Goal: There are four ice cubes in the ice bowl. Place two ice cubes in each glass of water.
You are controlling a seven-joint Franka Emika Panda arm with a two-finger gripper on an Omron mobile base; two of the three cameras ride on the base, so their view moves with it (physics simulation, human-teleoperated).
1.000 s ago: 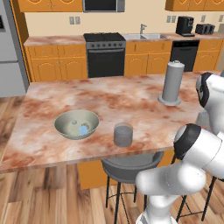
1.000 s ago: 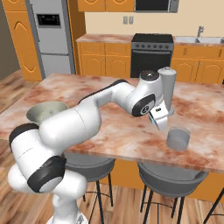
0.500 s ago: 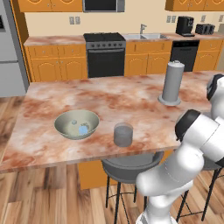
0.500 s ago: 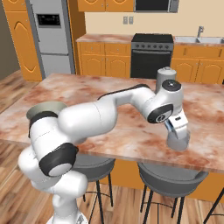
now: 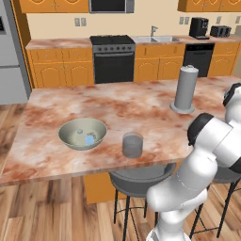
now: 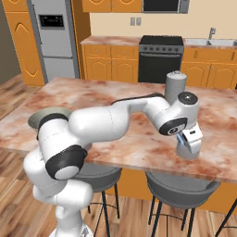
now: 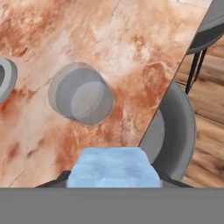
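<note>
Pale-blue ice cube broadside between pincer tips, above glass.

A pale-blue ice cube, grey-tinted glass, grey-green bowl, on rust-and-cream marbled counter.

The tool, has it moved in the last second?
Yes. In the right base view the tool swung right, away from the tall grey cylinder, over the glass.

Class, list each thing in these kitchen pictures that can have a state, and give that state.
gripper: shut on an ice cube.
ice cube: clamped between the fingertips, not yet dropped.
glass near the gripper: upright, no ice seen inside.
glass by the bowl: upright on the counter.
ice bowl: upright, a loose cube lying in it.
</note>
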